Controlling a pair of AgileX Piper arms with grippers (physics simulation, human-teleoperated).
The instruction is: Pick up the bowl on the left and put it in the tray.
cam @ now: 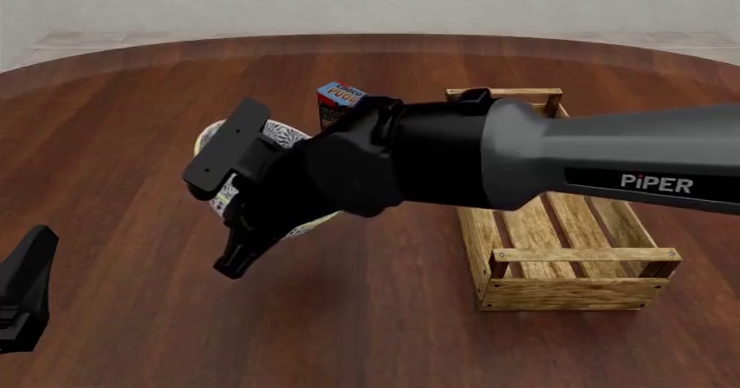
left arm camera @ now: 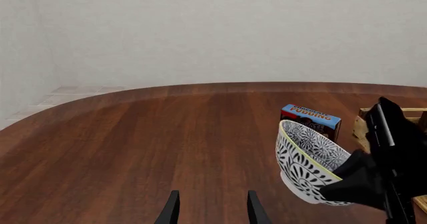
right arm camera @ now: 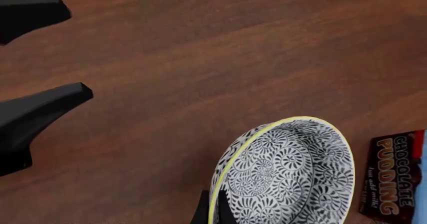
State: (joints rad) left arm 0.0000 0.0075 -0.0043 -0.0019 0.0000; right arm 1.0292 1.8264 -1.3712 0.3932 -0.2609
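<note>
The bowl (right arm camera: 287,174), black-and-white patterned with a yellow rim, hangs tilted on its side to the left of the tray (cam: 578,293). My right gripper (right arm camera: 213,211) is shut on its rim, one finger inside and one outside. In the front view the right arm covers most of the bowl (cam: 283,135), and the right gripper (cam: 237,254) points down and left. The left wrist view shows the bowl (left arm camera: 303,156) held in front of the tray (left arm camera: 363,126). My left gripper (left arm camera: 212,209) is open and empty, low at the table's near left (cam: 26,288).
A blue chocolate pudding box (cam: 339,100) stands just behind the bowl, close to the tray's far left corner. The round dark-wood table (cam: 139,145) stretches away to the left. The left gripper's fingers (right arm camera: 40,109) show in the right wrist view.
</note>
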